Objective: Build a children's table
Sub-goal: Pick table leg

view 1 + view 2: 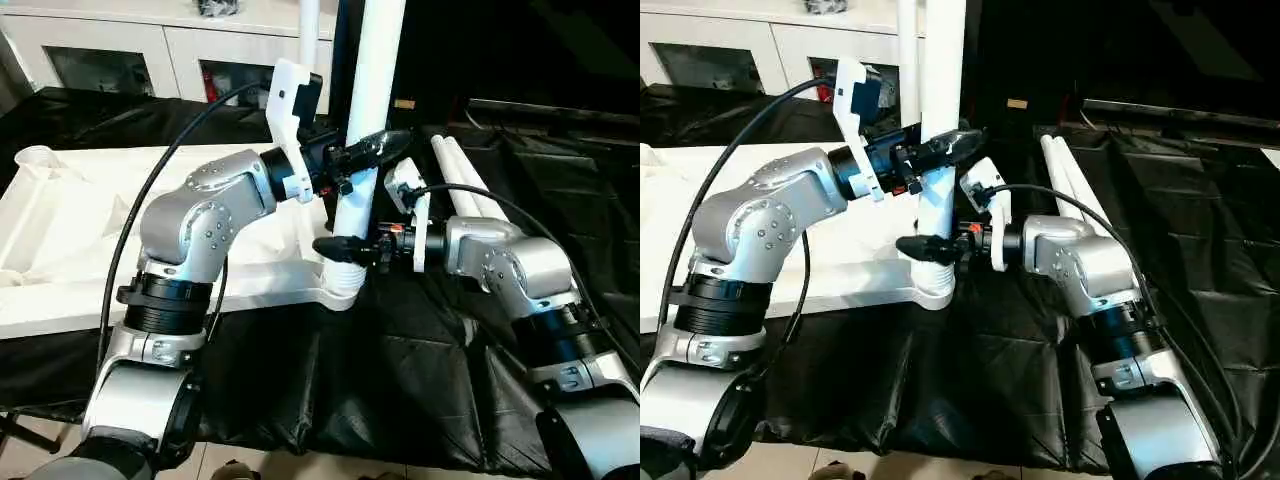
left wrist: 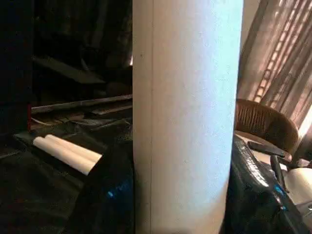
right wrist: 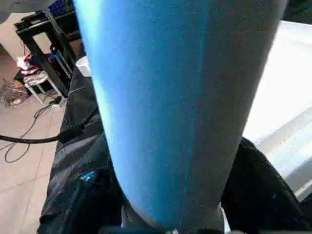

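The children's table's white tabletop (image 1: 60, 300) lies underside up on black sheeting at the left. A white leg (image 1: 370, 90) stands upright in the near right corner socket (image 1: 345, 285). My left gripper (image 1: 365, 150) is shut on this leg well above the socket, and its black fingers (image 2: 112, 195) press both sides of the leg (image 2: 187, 117). My right gripper (image 1: 345, 245) is shut on the same leg just above the socket, coming from the right. Its fingers (image 3: 258, 190) flank the leg (image 3: 185, 97). A second leg (image 1: 308, 30) stands upright behind.
Two spare white legs (image 1: 465, 185) lie side by side on the black sheeting beyond my right arm. A white glass-door cabinet (image 1: 120, 50) runs along the back. The black-covered surface's front edge (image 1: 330, 440) is close to my body.
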You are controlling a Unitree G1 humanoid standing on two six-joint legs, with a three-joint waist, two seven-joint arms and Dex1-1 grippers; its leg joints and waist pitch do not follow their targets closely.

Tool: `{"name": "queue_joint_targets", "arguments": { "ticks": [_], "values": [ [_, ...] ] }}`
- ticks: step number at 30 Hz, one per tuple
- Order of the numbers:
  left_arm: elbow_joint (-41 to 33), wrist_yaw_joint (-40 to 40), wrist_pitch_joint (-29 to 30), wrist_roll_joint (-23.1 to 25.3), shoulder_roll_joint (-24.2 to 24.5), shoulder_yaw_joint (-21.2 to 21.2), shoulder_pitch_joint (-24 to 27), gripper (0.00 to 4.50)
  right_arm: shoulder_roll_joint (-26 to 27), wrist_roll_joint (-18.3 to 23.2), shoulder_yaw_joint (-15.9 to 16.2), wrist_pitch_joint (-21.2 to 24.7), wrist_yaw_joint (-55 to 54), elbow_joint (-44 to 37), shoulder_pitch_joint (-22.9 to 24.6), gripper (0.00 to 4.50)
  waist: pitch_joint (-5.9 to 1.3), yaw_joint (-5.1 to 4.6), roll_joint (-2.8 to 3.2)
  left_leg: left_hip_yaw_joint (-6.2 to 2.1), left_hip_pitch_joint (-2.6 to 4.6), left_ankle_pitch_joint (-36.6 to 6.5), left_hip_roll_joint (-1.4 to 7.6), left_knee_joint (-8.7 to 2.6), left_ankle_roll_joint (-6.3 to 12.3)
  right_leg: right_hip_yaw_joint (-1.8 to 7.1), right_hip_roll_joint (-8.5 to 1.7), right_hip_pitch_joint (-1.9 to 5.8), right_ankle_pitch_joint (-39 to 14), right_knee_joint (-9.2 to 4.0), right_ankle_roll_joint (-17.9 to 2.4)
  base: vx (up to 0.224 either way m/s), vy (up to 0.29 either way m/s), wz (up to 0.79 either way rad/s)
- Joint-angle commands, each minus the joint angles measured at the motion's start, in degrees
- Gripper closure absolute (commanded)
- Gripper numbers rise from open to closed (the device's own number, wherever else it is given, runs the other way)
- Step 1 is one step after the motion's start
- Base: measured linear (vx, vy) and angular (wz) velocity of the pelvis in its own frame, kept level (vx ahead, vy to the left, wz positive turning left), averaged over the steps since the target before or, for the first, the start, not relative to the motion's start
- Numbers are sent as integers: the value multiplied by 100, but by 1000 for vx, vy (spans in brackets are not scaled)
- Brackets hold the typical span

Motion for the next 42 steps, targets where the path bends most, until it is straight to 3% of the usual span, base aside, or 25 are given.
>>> {"name": "queue_joint_targets", "arguments": {
  "ticks": [1,3,7,9,11,14,16,20,24,27,29,30,31,32,33,40,42],
  "values": [
    [-204,-139,117,-121,-22,-147,54,268,-40,2,-76,-9,-67,15,-100,222,-504,12,-41,37,4,-316,30,-308,183,301,-318,428,-540,-360,-1107,0,0,0],
    [-210,-140,125,-126,-25,-148,55,268,-42,3,-78,-5,-64,11,-99,247,-503,16,-32,35,12,-341,34,-311,170,302,-323,423,-581,-366,-1108,0,0,0],
    [-234,-177,122,-89,-16,-181,59,268,-28,20,-99,7,-21,-20,-78,254,-506,17,-29,35,13,-346,30,-309,161,303,-321,426,-549,-362,-1114,0,0,0],
    [-148,25,177,-23,-50,-136,17,198,-11,13,-96,-17,-19,-16,-68,255,-506,15,-23,32,12,-343,36,-310,160,302,-320,424,-517,-357,-1130,0,0,0],
    [-36,101,210,-92,-102,-10,-40,198,14,16,-95,-61,-17,-41,-39,255,-506,17,-18,36,10,-349,30,-306,162,302,-319,426,-500,-363,-1146,0,0,0],
    [-45,81,-146,-128,-194,135,-57,155,83,14,-144,-136,-126,-86,19,258,-508,20,-19,32,11,-377,30,-308,159,301,-323,428,-507,-367,-1155,0,0,0],
    [-25,158,-288,-124,-248,222,-73,152,120,10,-186,-178,-201,-80,32,258,-511,23,1,29,11,-369,32,-307,145,301,-324,429,-485,-364,-1164,0,0,0],
    [29,748,-982,-290,-611,875,-172,152,350,39,-503,-478,-653,-102,112,258,-512,16,-3,28,-3,-395,32,-302,142,306,-330,434,-381,-372,-1191,0,0,0],
    [70,552,-1024,-290,-441,926,-116,152,487,-77,-723,-691,-1185,20,134,258,-508,5,33,28,22,-437,22,-313,94,299,-319,412,-558,-387,-1094,0,0,0],
    [134,-322,-1207,-26,100,583,133,152,533,-271,-782,-1004,-1499,107,208,259,-511,7,75,16,47,-468,27,-330,27,293,-309,393,-629,-384,-1027,0,0,0],
    [257,-1234,-1834,853,961,-283,678,152,573,-567,-766,-1290,-1947,111,390,259,-498,-19,90,0,55,-549,33,-364,-19,295,-310,378,-784,-394,-879,0,0,0],
    [257,-1234,-1834,853,961,-283,678,152,573,-567,-766,-1290,-1947,111,390,259,-501,-34,94,2,60,-572,39,-366,-51,301,-310,375,-797,-382,-837,0,0,0],
    [410,-1508,-2207,1321,1298,-706,910,152,590,-704,-712,-1546,-1999,44,519,259,-500,-29,113,11,73,-592,31,-364,-92,310,-309,370,-776,-393,-816,0,0,0],
    [410,-1508,-2207,1321,1298,-706,910,152,590,-704,-712,-1546,-1999,44,519,259,-506,-51,121,19,73,-615,36,-369,-115,319,-299,369,-695,-369,-836,0,0,0],
    [643,-1720,-2554,1731,1579,-1093,1145,152,596,-762,-688,-1587,-2074,11,623,259,-512,-24,131,14,97,-635,47,-375,-117,317,-305,352,-632,-379,-860,0,0,0],
    [1209,-2082,-3025,2149,1835,-1566,1620,152,612,-709,-651,-1492,-2111,-176,932,259,-492,-29,102,24,80,-826,47,-396,-146,340,-329,368,-716,-375,-961,0,0,0],
    [1864,-1996,-3495,2481,1831,-1682,1501,188,604,-740,-543,-1530,-2030,-245,1038,259,-475,-33,94,24,71,-938,34,-401,-135,338,-330,367,-946,-421,-898,0,0,0]
  ]
}}
